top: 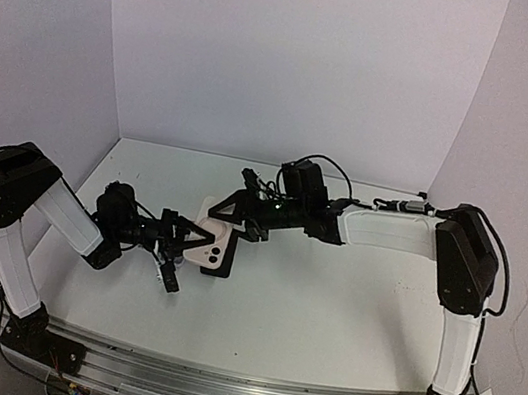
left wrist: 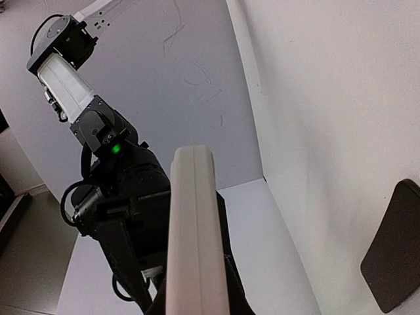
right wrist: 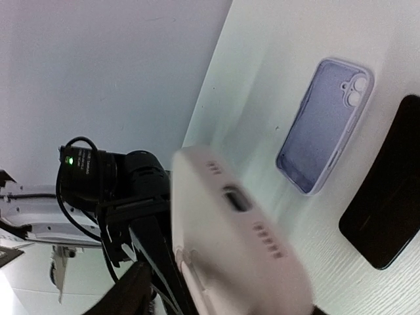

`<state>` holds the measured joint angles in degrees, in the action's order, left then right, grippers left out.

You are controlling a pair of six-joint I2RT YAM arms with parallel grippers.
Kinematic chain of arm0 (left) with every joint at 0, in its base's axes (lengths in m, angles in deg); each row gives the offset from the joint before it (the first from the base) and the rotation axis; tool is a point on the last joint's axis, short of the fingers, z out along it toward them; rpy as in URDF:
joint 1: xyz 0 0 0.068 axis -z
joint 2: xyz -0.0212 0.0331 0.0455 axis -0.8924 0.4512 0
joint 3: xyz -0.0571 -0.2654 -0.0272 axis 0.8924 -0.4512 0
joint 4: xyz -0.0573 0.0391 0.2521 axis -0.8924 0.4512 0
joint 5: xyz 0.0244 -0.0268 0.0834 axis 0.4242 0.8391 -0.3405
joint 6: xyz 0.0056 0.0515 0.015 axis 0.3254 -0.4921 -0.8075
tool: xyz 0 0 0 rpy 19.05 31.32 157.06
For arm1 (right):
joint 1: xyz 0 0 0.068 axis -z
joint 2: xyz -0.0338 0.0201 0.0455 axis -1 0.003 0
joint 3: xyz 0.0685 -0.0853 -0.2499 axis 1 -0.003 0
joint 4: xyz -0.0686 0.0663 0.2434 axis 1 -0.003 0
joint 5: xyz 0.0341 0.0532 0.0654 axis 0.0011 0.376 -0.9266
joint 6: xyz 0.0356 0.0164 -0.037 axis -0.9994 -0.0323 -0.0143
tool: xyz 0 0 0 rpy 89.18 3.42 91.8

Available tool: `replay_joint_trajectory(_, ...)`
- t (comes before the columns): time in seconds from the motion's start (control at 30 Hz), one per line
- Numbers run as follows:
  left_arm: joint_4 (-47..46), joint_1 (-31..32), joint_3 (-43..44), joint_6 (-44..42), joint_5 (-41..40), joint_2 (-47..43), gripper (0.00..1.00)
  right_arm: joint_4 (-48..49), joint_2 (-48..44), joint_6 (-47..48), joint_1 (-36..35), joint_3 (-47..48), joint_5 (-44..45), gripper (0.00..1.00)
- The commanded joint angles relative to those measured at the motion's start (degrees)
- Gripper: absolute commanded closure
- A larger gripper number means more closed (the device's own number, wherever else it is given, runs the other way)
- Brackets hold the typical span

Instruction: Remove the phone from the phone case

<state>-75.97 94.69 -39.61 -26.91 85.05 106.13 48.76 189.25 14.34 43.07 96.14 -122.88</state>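
1. White counter (top: 346,313), walled at the back and on both sides.
2. Right arm (top: 390,234) reaches in from 3 o'clock toward centre. Left arm (top: 68,216) reaches in from 8 o'clock.
3. Left gripper (top: 185,242): jaws clamped narrow on the 9 o'clock end of the cream phone case (top: 215,248). In the left wrist view the case rises edge-on from between its fingers.
4. Right gripper (top: 237,211) sits at the case's 12 o'clock edge. Can't tell how wide its jaws are, as the right wrist view is blurred there, but they aren't gripping.
5. The cream phone case is just left of centre in the top view, between the two grippers and apparently lifted off the counter, camera-bump side up. The charging port and speaker holes show at its end in the right wrist view, so the phone looks to be inside.
6. Lavender case (right wrist: 325,125), empty, lies inside-up on the counter, seen only in the right wrist view.
7. Black flat slab (right wrist: 386,213) lies at 4 o'clock of the lavender case, near but apart. Can't tell what it is.
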Motion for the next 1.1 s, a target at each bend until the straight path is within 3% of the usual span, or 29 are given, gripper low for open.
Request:
replay_joint_trajectory(0.0,-7.47,0.40,0.29,-0.53,1.94,-2.47,1.00,7.23,1.64,-2.82,0.27,3.36,-3.08,0.68)
replay_joint_trajectory(0.13,-7.93,0.43,-0.75,2.89,1.57,-3.58,0.97,7.35,0.17,-0.21,0.30,2.36,-3.01,0.98)
replay_joint_trajectory(0.17,-7.48,0.40,-1.23,4.06,1.46,-4.10,0.88,7.27,-0.57,0.86,0.41,1.84,-2.57,1.00)
replay_joint_trajectory(0.2,-6.01,0.42,-1.94,5.86,1.36,-4.96,0.65,7.23,-1.51,2.28,0.54,1.07,-1.92,1.00)
replay_joint_trajectory(0.27,-2.42,0.40,-3.47,8.61,0.87,-7.04,0.33,7.01,-3.84,5.44,1.11,-0.69,0.03,1.00)
replay_joint_trajectory(0.3,-0.03,0.40,-4.29,10.48,0.51,-8.54,0.23,6.82,-5.31,7.09,1.52,-1.63,1.21,1.00)
replay_joint_trajectory(0.37,8.62,0.40,-5.17,17.12,-0.60,-13.56,0.15,6.01,-8.88,11.54,2.39,-4.19,4.40,1.00)
replay_joint_trajectory(0.4,15.77,0.34,-4.47,21.02,-1.45,-16.85,0.13,4.99,-10.61,14.99,2.57,-4.79,6.44,1.00)
replay_joint_trajectory(0.5,52.03,-0.26,5.42,34.63,-0.06,-26.10,0.04,-1.97,-15.38,25.01,2.70,-4.16,11.14,1.00)
replay_joint_trajectory(0.6,68.62,-2.21,13.88,53.09,7.77,-26.96,0.06,-3.81,-18.19,31.87,2.62,-3.92,12.70,1.00)
replay_joint_trajectory(0.67,68.06,-2.69,15.65,67.78,10.47,-26.75,0.08,-3.74,-19.47,35.61,2.42,-3.99,12.51,1.00)
replay_joint_trajectory(0.8,49.36,-3.02,15.06,101.97,1.83,-25.08,0.05,-1.98,-21.23,46.18,0.47,-4.14,9.89,1.00)
replay_joint_trajectory(0.97,44.91,-2.85,20.70,114.27,2.70,-19.03,0.03,4.06,-21.97,49.71,-1.18,-3.56,6.57,1.00)
replay_joint_trajectory(1.07,45.02,-2.46,24.61,116.27,4.11,-15.63,0.04,6.73,-21.29,49.70,-1.73,-2.34,4.70,1.00)
